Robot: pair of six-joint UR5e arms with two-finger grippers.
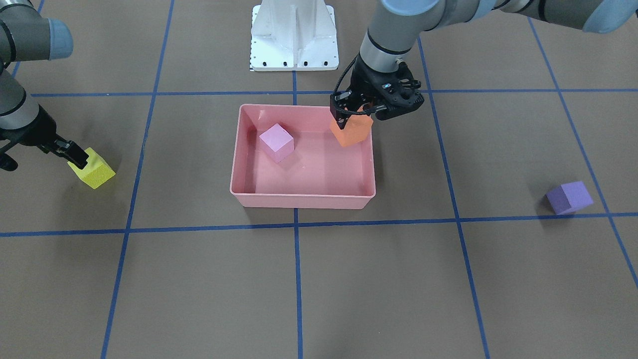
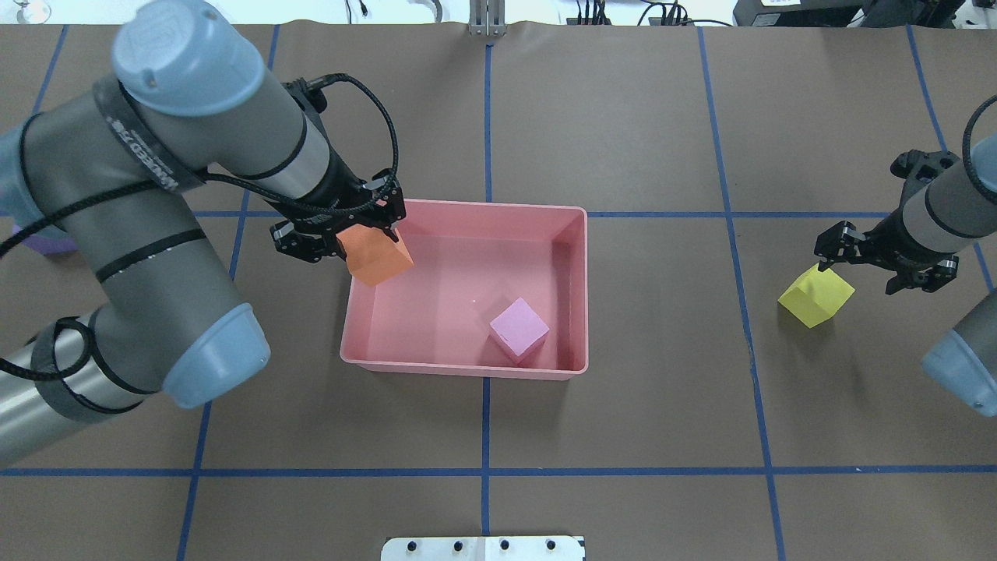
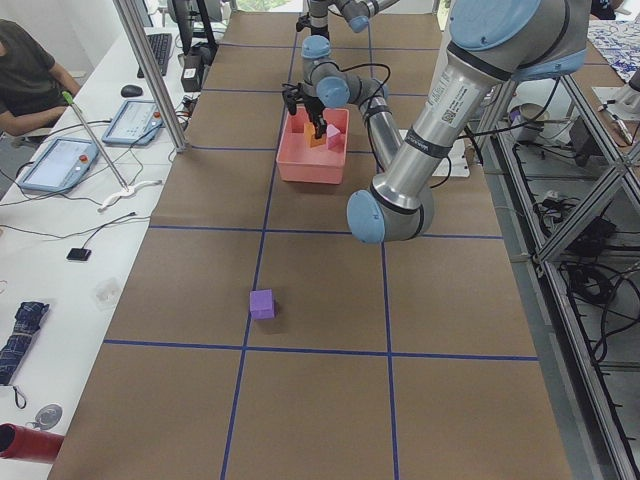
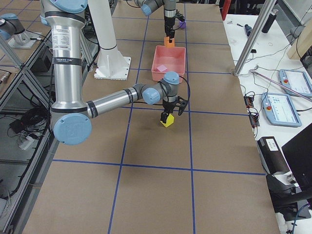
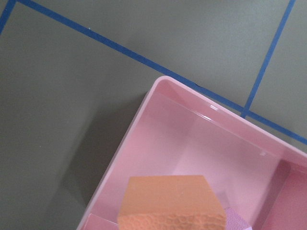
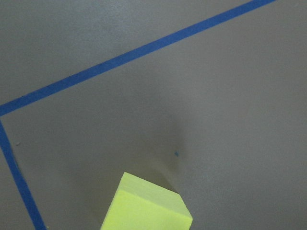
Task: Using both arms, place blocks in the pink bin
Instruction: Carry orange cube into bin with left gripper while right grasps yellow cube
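Observation:
My left gripper point(image 1: 355, 117) is shut on the orange block point(image 1: 352, 131) and holds it tilted above the pink bin's point(image 1: 299, 201) corner nearest the robot's left. The overhead view shows this gripper point(image 2: 364, 234), the orange block point(image 2: 378, 255) and the bin point(image 2: 467, 368). The light pink block point(image 1: 276, 142) lies inside the bin. My right gripper point(image 1: 79, 159) is open over the yellow block point(image 1: 94, 170) point(image 2: 815, 294), just above the table, far right of the bin. The purple block point(image 1: 569, 197) lies alone on the table on my left side.
The white pedestal base point(image 1: 294, 35) stands behind the bin. Blue tape lines point(image 1: 297, 279) grid the brown table. In the left side view a person point(image 3: 25, 75) sits at a side desk with tablets, beyond a metal post point(image 3: 150, 70).

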